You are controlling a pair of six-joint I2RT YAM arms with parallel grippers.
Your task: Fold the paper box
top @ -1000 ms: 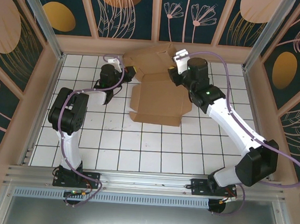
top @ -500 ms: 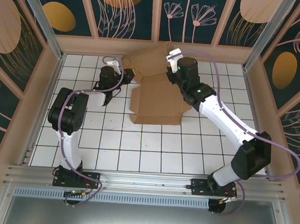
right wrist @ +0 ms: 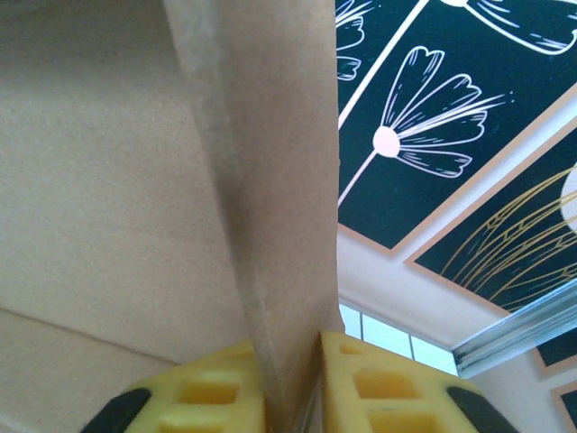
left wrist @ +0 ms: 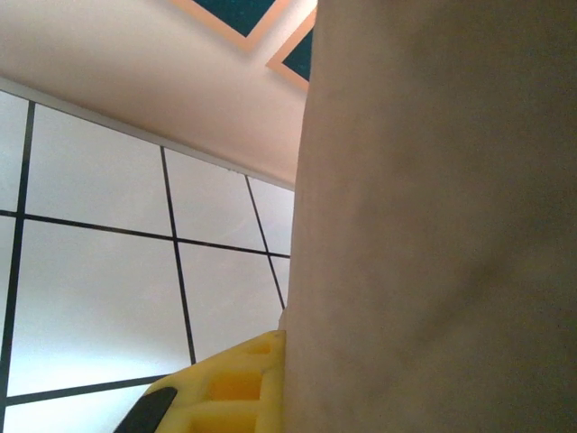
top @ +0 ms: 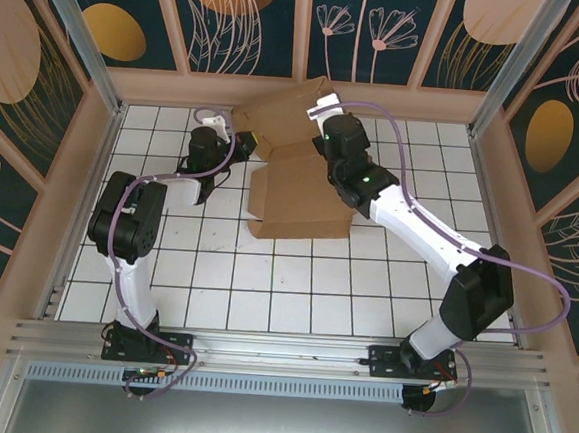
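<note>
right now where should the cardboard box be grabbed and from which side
Grip a raised flap by its thin edge. The cardboard box has its base flat on the table, leaving nothing there to pinch, while its far flaps stand up. Come from the near side with the jaws straddling the flap, one on each face, as the right gripper sits now.

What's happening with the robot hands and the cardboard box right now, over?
Left fingers shut on the paper box, left edge. Right fingers pinching a raised flap. Base flat on the table. No obstruction seen.
</note>
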